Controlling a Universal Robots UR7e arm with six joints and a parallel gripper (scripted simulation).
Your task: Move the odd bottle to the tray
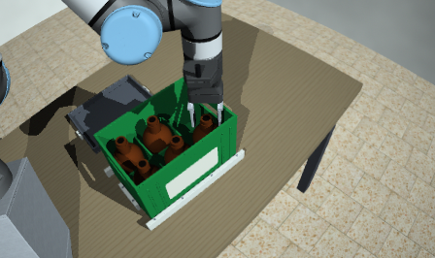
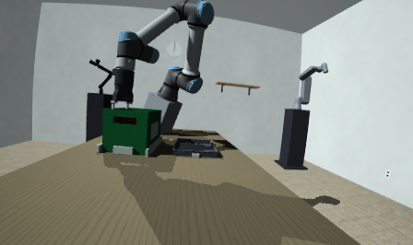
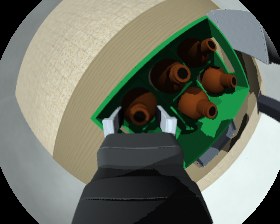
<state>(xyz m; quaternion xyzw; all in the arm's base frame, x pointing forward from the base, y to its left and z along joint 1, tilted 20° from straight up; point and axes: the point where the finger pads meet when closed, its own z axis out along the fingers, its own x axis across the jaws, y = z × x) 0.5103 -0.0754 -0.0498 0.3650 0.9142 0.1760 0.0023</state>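
Jaws of the gripper (image 1: 206, 124) (image 2: 120, 106) (image 3: 139, 114) are held apart and pointed downward, with one finger seen on each side of the neck of a brown bottle (image 1: 202, 132) (image 3: 140, 102). Nothing is clamped; a gap is seen between the neck and each finger. In the exterior view, the fingertips are partly hidden behind the wall of the green crate (image 1: 227, 142) (image 2: 131, 136) (image 3: 218, 119).

All five bottles are held upright in the crate. Three are lined up along the side with the pale panel (image 1: 192, 173): the one between the fingers at one end, a middle bottle (image 1: 174, 154) (image 3: 166, 76) and an end bottle (image 1: 144, 171) (image 3: 192, 49). Along the tray side, two more are placed: an inner bottle (image 1: 156, 135) (image 3: 192, 102) and a corner bottle (image 1: 127, 154) (image 3: 215, 80). Which neck is thicker or thinner cannot be told, so the odd bottle can be placed only as somewhere among the five in the crate.

The dark tray (image 1: 111, 99) (image 2: 195, 148) (image 3: 216, 147) is set near the crate on the wooden bench (image 1: 291, 83) (image 2: 92, 190) (image 3: 86, 105). No bottle is seen standing on it.
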